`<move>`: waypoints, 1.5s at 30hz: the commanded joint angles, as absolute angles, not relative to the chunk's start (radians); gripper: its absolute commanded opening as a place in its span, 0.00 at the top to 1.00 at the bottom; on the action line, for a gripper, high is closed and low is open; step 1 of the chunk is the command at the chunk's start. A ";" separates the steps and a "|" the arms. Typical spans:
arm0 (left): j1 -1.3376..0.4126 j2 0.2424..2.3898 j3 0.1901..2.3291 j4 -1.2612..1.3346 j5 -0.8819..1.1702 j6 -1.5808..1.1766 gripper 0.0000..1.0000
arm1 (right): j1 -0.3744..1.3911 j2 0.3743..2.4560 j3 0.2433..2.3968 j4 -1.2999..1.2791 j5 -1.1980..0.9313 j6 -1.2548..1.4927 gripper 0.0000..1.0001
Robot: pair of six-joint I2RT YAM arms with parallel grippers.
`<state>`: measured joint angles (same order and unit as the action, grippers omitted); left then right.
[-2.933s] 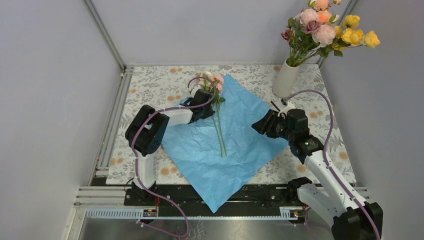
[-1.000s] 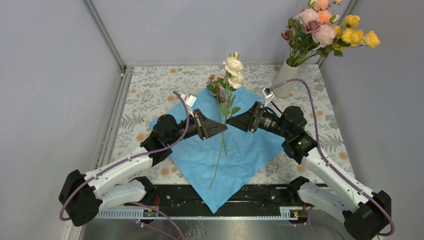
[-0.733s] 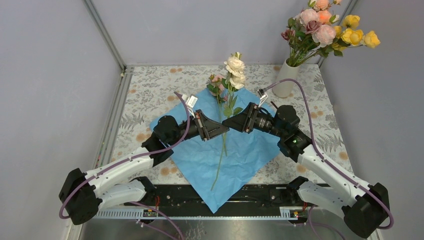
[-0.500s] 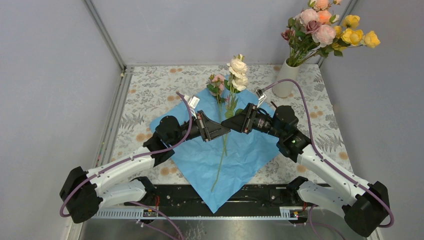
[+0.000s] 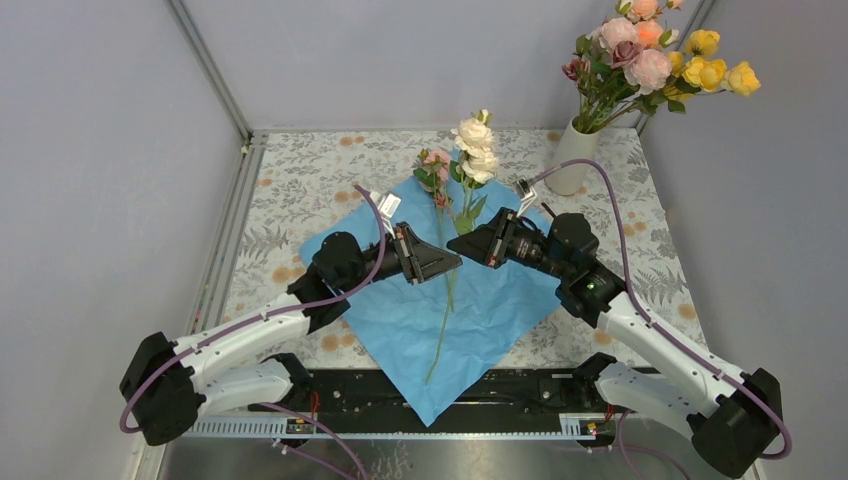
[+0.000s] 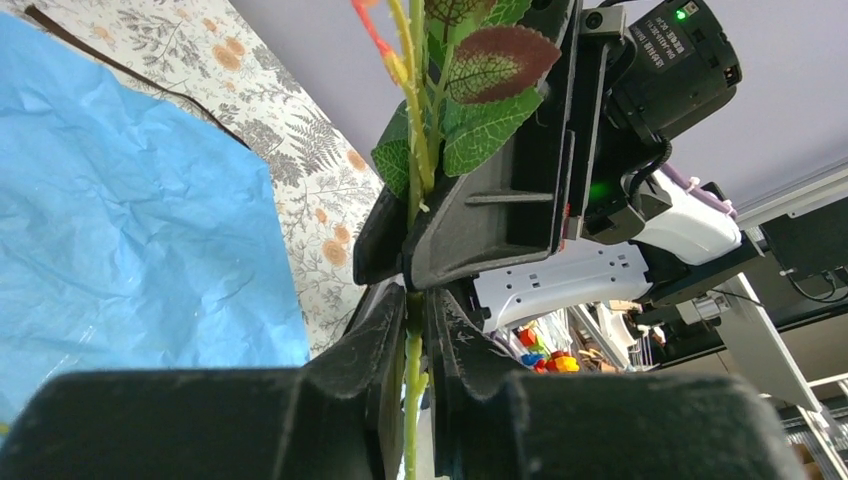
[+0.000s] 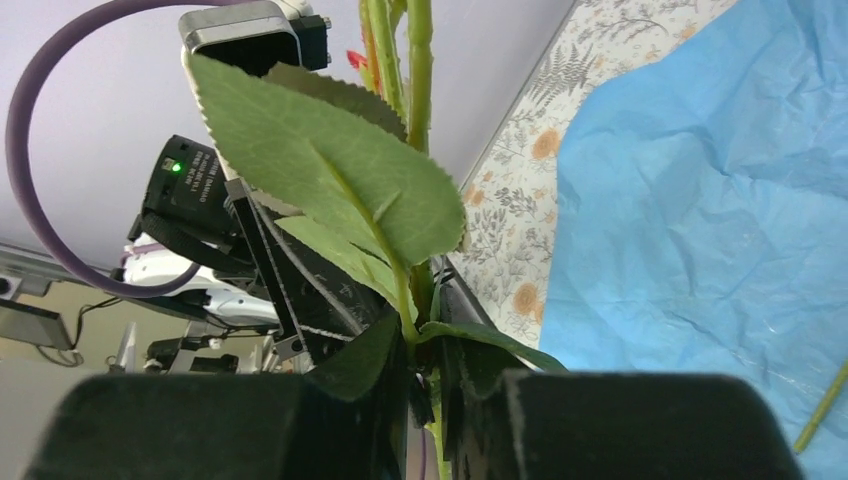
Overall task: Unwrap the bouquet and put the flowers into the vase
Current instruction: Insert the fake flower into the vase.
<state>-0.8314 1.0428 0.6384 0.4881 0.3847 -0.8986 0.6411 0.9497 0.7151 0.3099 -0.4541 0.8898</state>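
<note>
1. The left hand [image 5: 452, 262] and the right hand [image 5: 453, 244] meet tip to tip above the middle of the blue paper [image 5: 400, 310]. They are well apart from both side walls [image 5: 100, 200] and from the vase [image 5: 571, 160].
2. The vase stands at the far right corner of the table [image 5: 300, 180], near the right wall. The flowers [image 5: 650, 55] in it spread out past the table's edge.
3. The paper's near corner hangs over the table's near edge onto the black rail [image 5: 520, 385].
4. The left hand is opening around the green stem of the cream rose [image 5: 474, 148]. In the left wrist view its fingers [image 6: 385, 335] stand slightly open on both sides of the stem.
5. The right hand is closed on the same stem just above, gripping under a broad leaf [image 7: 330, 180].
6. The cream rose stands upright, raised off the paper. A pink rose [image 5: 434, 160] is just beside it, near the paper's far corner.
7. From above, the hands hide the spot where the stem is gripped. Below them a thin stem runs toward the near edge, and I cannot tell which rose it belongs to.
8. Both wrist views cut the blooms off at the top edge.
9. A black housing [image 6: 665, 45] on the right arm's wrist carries print too small to read. A green light [image 6: 685, 13] glows beside it.
</note>
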 commanded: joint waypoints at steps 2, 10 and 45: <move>-0.834 1.024 0.668 0.466 0.358 -0.867 0.68 | 0.647 0.903 0.767 0.256 -0.374 0.813 0.98; -0.830 0.978 0.774 0.142 0.276 -0.716 0.04 | 0.648 0.851 0.832 0.058 -0.222 0.671 1.00; -0.198 0.834 0.934 -0.549 0.037 -0.293 0.01 | 0.234 1.244 1.428 0.504 0.520 -0.232 1.00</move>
<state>-0.2165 0.8440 0.9398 -0.5953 0.0689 -0.3161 0.2863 1.1851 1.3334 0.3412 0.4824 -0.1638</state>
